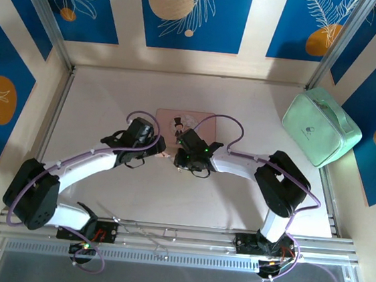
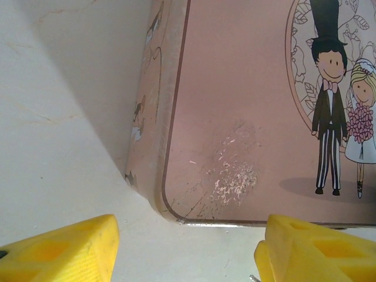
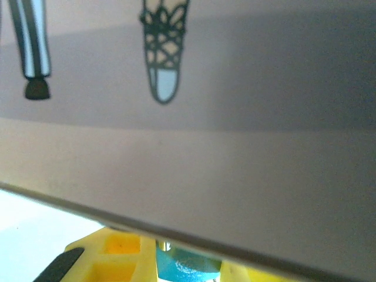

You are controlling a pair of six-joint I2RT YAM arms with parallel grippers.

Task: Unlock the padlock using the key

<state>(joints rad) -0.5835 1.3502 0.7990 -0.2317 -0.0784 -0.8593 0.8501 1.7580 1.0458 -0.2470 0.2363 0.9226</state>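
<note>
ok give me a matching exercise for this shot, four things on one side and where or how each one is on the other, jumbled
Things
1 pink box
2 green case
3 padlock
4 left end effector

Place or state
a open, at the box's near left corner
b far right corner of the table
c middle of the table, cartoon couple on the lid
d between the yellow fingers of the right end effector

Pairs: 1-c, 2-b, 3-d, 4-a
</note>
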